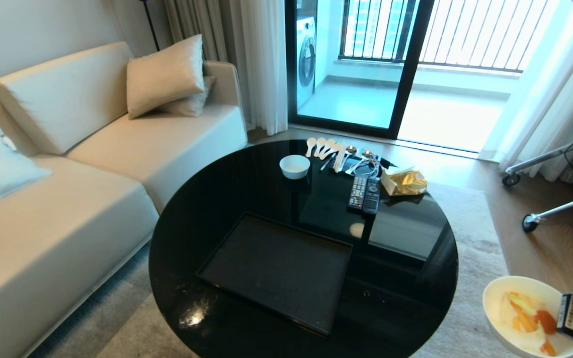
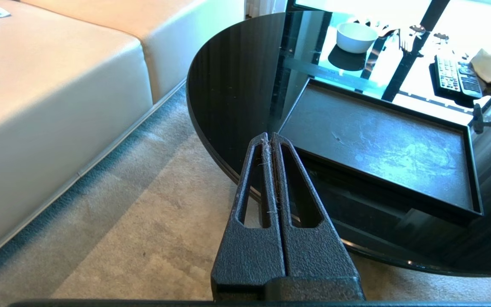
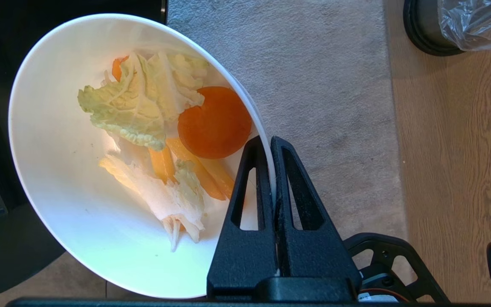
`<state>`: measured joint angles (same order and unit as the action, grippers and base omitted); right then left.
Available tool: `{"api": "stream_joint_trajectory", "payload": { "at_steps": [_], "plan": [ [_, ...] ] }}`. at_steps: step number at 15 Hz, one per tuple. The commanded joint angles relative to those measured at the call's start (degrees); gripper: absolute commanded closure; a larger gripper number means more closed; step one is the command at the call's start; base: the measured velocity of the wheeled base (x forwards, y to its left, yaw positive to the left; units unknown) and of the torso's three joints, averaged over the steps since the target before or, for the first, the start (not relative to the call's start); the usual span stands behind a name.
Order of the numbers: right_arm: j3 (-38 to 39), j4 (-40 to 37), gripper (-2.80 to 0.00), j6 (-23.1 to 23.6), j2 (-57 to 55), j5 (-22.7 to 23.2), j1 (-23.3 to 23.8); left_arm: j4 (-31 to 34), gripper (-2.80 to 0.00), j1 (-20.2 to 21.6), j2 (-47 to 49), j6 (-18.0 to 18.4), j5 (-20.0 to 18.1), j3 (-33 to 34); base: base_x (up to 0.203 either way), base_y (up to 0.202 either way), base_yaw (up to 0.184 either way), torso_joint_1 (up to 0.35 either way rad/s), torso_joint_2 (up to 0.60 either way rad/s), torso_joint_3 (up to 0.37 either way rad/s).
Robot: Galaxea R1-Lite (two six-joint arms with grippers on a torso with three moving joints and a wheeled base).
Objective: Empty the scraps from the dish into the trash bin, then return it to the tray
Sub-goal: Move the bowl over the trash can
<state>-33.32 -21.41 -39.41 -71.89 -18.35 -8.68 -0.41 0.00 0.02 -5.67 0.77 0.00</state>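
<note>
While the dish [image 3: 70, 179] hangs off the counter's [image 1: 246, 189] edge on our right side, we judge the task roughly a third done: pickup finished, dumping and return both left. Scraps [image 3: 164, 140], i.e. pale cabbage leaf, a round orange slice, yellow-orange strips, all sit inside the bowl, none tipped out yet. Tray [image 1: 276, 268] lies bare on the black round counter, waiting for the bowl to come back.

Trash bin [image 3: 454, 25] shows only in the right wrist view, at a corner: dark base ring on the wood floor w/ crinkly clear liner above it. Between dish and bin there's carpet then floorboards, so they're well apart; we reckon the dish needs carrying over the bin mouth before any tilt.

Right gripper [image 3: 272, 145]: jaws pinched nearly closed on the dish rim, one finger inside the wall, one outside, thin white edge sandwiched between. Rest of the bowl extends away from the jaws, scraps lying just beside the inner finger, the orange slice nearly touching it. Bowl looks tilted in the wrist view, but contents are staying put.

In the head view the dish [image 1: 525, 318] shows at the lower right, over the carpet, clear of the counter.

Left gripper [image 2: 271, 140]: parked low beside the counter edge near the sofa [image 1: 67, 199], jaws pressed together, holding nothing.
</note>
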Motion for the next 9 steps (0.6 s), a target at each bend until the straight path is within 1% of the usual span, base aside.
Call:
{"api": "stream_joint_trajectory", "payload": {
  "at_steps": [1, 5, 9],
  "plan": [
    [0.89, -0.13, 0.00, -0.14, 0.87, -0.11, -0.02, -0.02, 0.00, 0.00, -0.02, -0.04, 0.02, 0.00, 0.000, 0.000, 0.000, 0.000, 0.00, 0.000],
    [1.30, -0.21, 0.00, -0.16, 1.91, -0.11, -0.02, -0.02, 0.00, 0.00, -0.02, -0.04, 0.02, 0.00, 0.000, 0.000, 0.000, 0.000, 0.00, 0.000],
    [5.48, -0.21, 0.00, -0.14, 5.00, -0.11, -0.02, -0.02, 0.00, 0.00, -0.02, -0.04, 0.02, 0.00, 0.000, 0.000, 0.000, 0.000, 0.00, 0.000]
  ]
}}
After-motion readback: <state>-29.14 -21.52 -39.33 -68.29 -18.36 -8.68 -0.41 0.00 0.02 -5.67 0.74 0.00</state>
